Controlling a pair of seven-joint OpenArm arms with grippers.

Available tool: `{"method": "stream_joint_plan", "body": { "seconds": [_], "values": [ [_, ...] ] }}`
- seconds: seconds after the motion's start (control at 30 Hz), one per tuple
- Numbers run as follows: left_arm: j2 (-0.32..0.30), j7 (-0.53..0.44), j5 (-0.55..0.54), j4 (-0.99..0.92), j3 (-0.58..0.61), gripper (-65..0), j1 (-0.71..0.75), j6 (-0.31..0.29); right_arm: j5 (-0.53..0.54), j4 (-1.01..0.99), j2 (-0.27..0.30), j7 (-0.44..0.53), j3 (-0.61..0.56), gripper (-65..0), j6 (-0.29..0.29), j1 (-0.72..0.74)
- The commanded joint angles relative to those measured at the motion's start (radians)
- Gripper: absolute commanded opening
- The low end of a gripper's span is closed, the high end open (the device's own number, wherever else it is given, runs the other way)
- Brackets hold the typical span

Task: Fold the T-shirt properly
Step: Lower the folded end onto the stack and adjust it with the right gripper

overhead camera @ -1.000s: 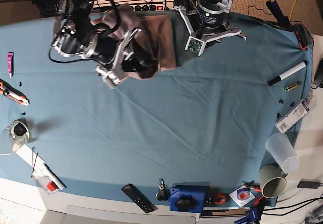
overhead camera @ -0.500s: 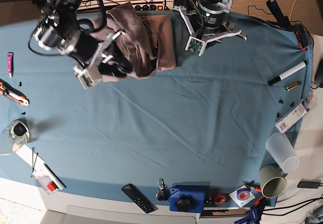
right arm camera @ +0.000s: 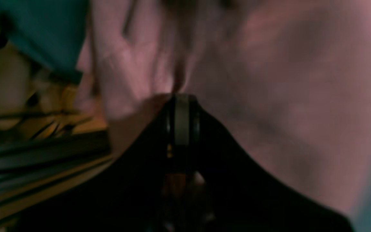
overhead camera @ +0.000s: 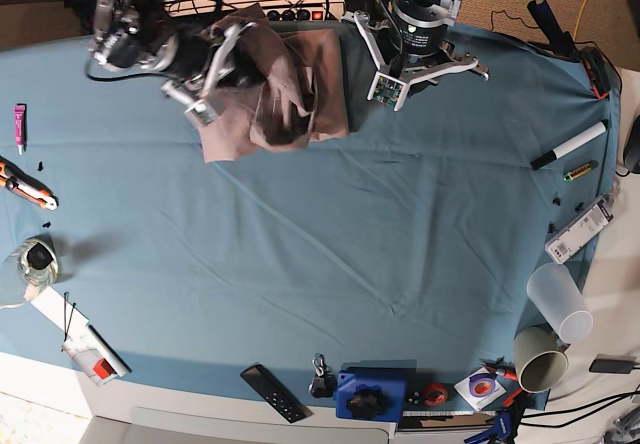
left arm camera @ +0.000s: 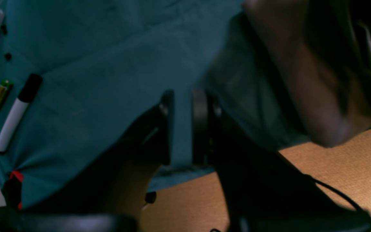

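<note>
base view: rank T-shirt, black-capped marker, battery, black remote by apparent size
1. T-shirt, by far the largest
2. black-capped marker and black remote, too alike in length to separate
3. battery, smallest

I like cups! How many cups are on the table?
2. A clear cup and a beige cup lie together at the table's right edge. More may be hidden.

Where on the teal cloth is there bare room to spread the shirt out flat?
The widest bare patch is the middle of the blue-teal table cloth, bordered by the crumpled mauve cotton T-shirt at the far edge, the black-capped white marker on one side and the black remote control at the near edge. The side and near edges are crowded with small items.
</note>
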Motion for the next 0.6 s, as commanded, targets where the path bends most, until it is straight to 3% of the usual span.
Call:
{"method": "stream_joint_plan", "body": {
  "seconds": [0.0,0.23,0.57],
  "values": [
    [0.006,-0.021,0.011,0.018,0.005,-56.6,0.003,0.003,0.023,0.011,0.008,0.004,-0.02,-65.0,0.001,0.001],
    [0.006,-0.021,0.011,0.018,0.005,-56.6,0.003,0.003,0.163,0.012,0.008,-0.012,-0.163,-65.0,0.001,0.03],
    [0.006,-0.021,0.011,0.018,0.005,-56.6,0.003,0.003,0.011,0.011,0.008,0.085,-0.221,-65.0,0.001,0.14]
  ]
}}
